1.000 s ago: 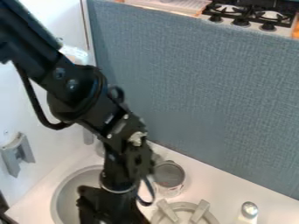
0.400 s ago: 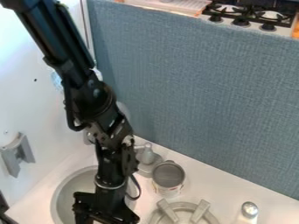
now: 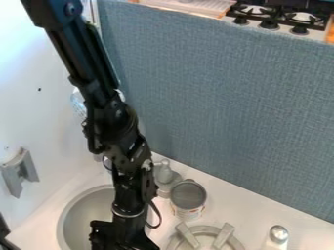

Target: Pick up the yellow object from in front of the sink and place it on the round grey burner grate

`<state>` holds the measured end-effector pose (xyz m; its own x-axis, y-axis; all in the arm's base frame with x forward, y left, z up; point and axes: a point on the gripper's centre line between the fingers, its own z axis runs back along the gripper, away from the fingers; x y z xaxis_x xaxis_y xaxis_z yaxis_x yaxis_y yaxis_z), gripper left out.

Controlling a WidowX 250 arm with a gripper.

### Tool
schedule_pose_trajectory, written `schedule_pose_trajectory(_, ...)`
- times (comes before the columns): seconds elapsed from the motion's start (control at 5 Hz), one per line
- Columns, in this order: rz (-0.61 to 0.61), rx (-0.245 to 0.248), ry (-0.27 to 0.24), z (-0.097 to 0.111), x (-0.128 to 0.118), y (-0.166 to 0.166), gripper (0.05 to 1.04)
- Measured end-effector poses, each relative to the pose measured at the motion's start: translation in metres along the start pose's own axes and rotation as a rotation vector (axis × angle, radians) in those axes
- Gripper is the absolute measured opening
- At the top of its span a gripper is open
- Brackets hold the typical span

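My gripper (image 3: 122, 237) hangs at the bottom of the camera view, over the right part of the round grey sink basin (image 3: 72, 222). Its lower end runs to the bottom edge of the view, so what lies between or under its fingertips is hidden. Just right of the wrist stands an open can (image 3: 188, 197) with a grey inside. Behind the arm, beside the can, is a grey faucet (image 3: 166, 177). Right of the gripper, at the bottom, lies a round grey burner-like ring (image 3: 207, 234) with two raised bars.
A white knob-topped fitting (image 3: 279, 235) is at the lower right. Behind the counter (image 3: 244, 207) rises a blue-grey fabric panel (image 3: 221, 107). A grey bracket (image 3: 19, 172) is fixed to the white wall at left. A black-grated stove (image 3: 281, 14) lies beyond the panel.
The arm first drew back from the can's side toward the left, uncovering the faucet, and stretched more upright. Since then the arm and gripper have shifted slightly right and lower.
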<state>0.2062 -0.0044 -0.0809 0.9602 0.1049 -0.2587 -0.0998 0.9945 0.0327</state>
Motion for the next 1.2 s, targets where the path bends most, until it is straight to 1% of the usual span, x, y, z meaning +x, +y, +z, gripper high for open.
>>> schedule_pose_trajectory(0.2,-0.009,-0.022,-0.007,-0.012,0.004,-0.004,1.007)
schedule_pose_trajectory(0.4,-0.008,-0.026,-0.037,-0.013,0.009,-0.005,0.971)
schedule_pose_trajectory(0.6,0.014,-0.007,-0.019,-0.013,0.006,-0.002,0.87)
schedule_pose_trajectory(0.8,0.01,0.005,-0.067,0.015,0.008,-0.003,0.869)
schedule_pose_trajectory(1.0,-0.04,0.03,-0.134,0.058,0.012,-0.021,0.869)
schedule_pose_trajectory(1.2,-0.087,0.02,-0.21,0.084,0.031,-0.042,0.869)
